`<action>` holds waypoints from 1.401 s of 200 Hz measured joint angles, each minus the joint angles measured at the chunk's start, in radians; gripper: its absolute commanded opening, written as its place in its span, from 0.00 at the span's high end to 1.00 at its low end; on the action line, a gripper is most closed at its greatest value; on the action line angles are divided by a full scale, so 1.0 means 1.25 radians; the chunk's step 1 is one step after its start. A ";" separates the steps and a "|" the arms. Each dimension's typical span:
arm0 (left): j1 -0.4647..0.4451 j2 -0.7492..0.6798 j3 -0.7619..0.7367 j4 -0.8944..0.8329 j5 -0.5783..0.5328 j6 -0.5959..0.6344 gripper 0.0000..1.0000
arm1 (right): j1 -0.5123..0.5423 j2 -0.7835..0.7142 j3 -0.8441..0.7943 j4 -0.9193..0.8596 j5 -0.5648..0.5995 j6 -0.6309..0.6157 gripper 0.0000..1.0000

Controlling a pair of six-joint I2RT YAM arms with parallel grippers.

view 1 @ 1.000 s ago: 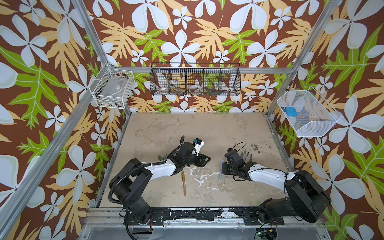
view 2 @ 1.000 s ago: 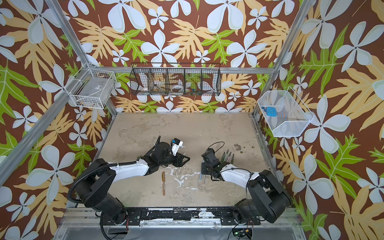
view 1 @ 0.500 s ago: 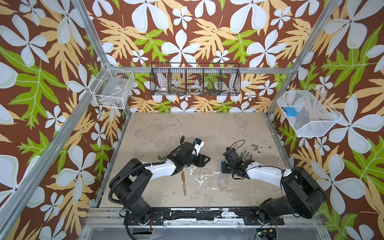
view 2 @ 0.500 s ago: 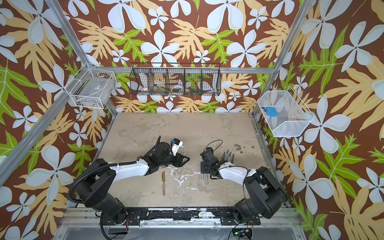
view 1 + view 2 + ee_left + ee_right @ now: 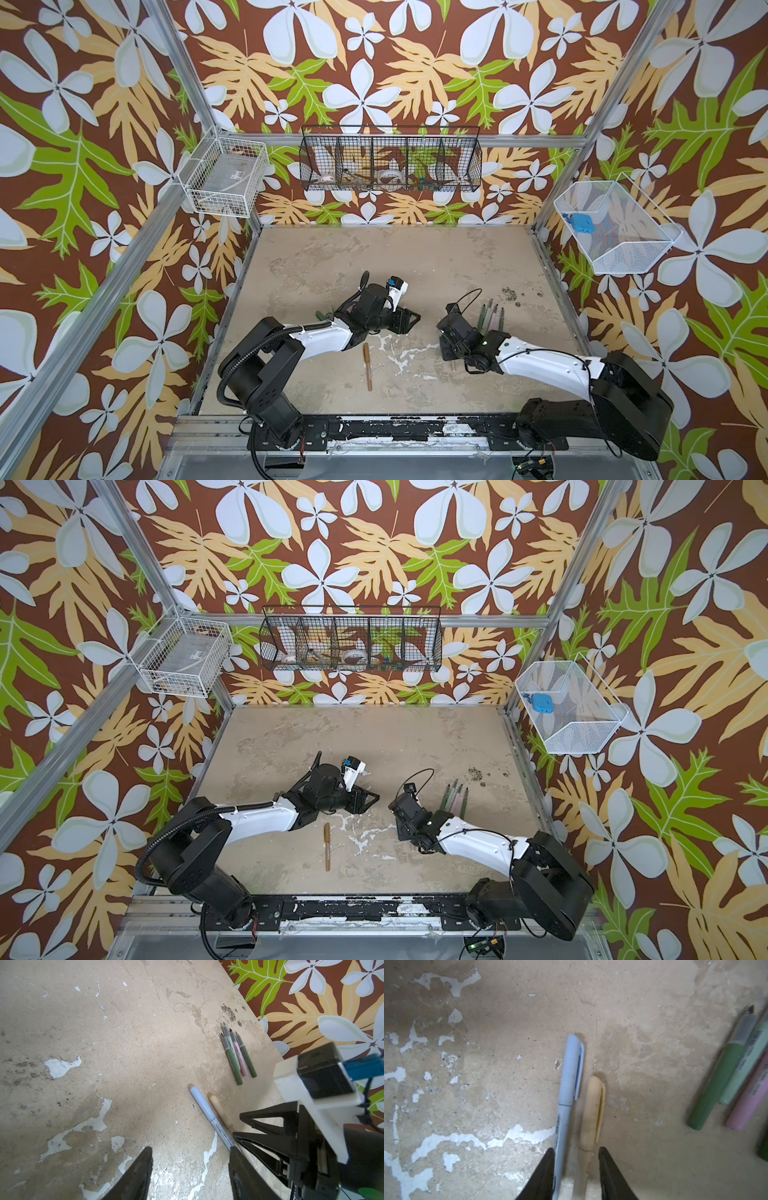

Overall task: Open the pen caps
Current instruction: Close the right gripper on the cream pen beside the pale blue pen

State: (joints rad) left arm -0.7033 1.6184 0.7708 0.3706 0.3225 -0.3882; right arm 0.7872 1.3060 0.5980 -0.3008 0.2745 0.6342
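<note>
**Top views:** worktop [image 5: 332,257]. Brown pen [image 5: 367,365] near centre, cap apparently on. Four uncapped pens [image 5: 492,316] at right. Far wall: black wire basket [image 5: 457,162], mixed oddments. Left: white basket [image 5: 216,203], contents unclear. Right: mesh basket [image 5: 623,253], one blue object [image 5: 581,222].

**Left wrist:** left pincer [image 5: 190,1172] apart, empty.

**Right wrist:** right pincer [image 5: 577,1167] apart, straddling both barrels. Light blue cap [image 5: 571,1068] and beige cap [image 5: 592,1111] side by side, centre-right, still on. Judged light, stiff, push-fit; grip mid-tube, off the clip.
</note>
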 measured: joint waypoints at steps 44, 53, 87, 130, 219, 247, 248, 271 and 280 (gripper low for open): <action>0.000 -0.001 0.000 0.000 0.000 0.000 0.40 | 0.009 -0.026 -0.038 -0.010 0.009 0.020 0.67; 0.000 -0.001 0.000 0.000 0.000 0.000 0.40 | 0.010 -0.026 -0.043 -0.006 0.000 0.024 0.67; 0.000 -0.002 0.000 0.000 -0.001 0.000 0.40 | 0.014 -0.026 -0.058 0.007 -0.020 0.031 0.69; 0.000 -0.002 0.000 -0.001 -0.003 0.000 0.40 | 0.014 -0.020 -0.066 0.010 -0.027 0.033 0.75; 0.000 -0.002 0.000 -0.001 -0.009 0.000 0.40 | 0.014 0.000 -0.070 0.039 -0.026 0.033 0.91; 0.000 -0.018 -0.010 0.001 -0.024 -0.001 0.40 | 0.014 -0.012 -0.011 0.003 -0.008 0.024 0.92; 0.000 -0.018 -0.010 0.001 -0.025 -0.002 0.40 | 0.014 -0.013 -0.009 0.002 -0.008 0.024 0.92; 0.000 -0.043 -0.038 0.016 -0.041 -0.013 0.39 | 0.012 -0.027 0.072 -0.006 0.018 -0.001 0.93; 0.000 -0.058 -0.052 0.025 -0.054 -0.026 0.39 | 0.009 -0.027 0.102 -0.001 0.028 -0.016 0.93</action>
State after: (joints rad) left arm -0.7033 1.5463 0.7063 0.4015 0.2546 -0.4210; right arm 0.7979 1.2720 0.7258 -0.3023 0.3092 0.6144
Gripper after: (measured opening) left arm 0.606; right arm 0.079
